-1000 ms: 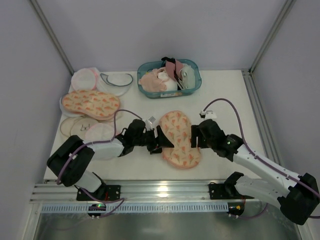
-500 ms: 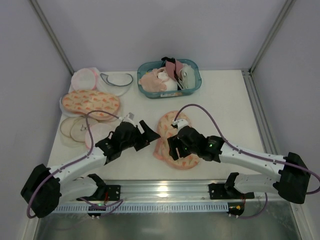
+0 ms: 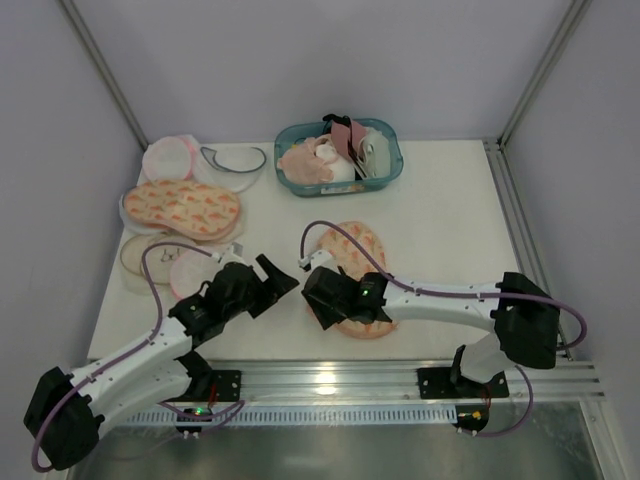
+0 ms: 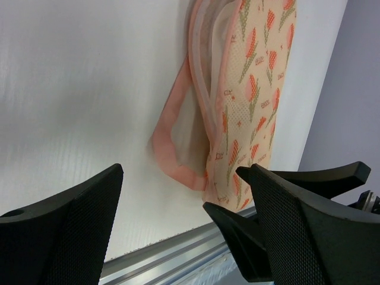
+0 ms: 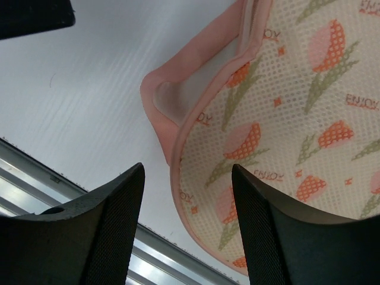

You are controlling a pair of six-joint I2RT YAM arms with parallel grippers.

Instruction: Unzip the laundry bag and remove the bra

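Observation:
The peach laundry bag [image 3: 357,268] with orange print lies flat at the table's middle. Its pink zipper edging [image 4: 176,167] gapes at the near-left end, and pale fabric shows inside. The bra itself cannot be made out. My right gripper [image 3: 322,297] is open above that near-left end, and the bag's rim [image 5: 196,196] lies between its fingers [image 5: 101,231]. My left gripper [image 3: 272,283] is open and empty just left of the bag, apart from it. In the left wrist view the bag [image 4: 252,89] lies ahead of the open left gripper [image 4: 184,196].
A second peach printed bag [image 3: 180,208] lies at far left, with round white mesh pouches [image 3: 170,155] behind it and flat round pads [image 3: 150,258] in front. A teal basket [image 3: 385,175] of pink garments stands at the back. The metal rail [image 3: 320,378] runs along the near edge.
My right gripper has swung left across the bag to its near-left end. My left gripper has drawn back from the bag toward the near left. The bag has shifted slightly.

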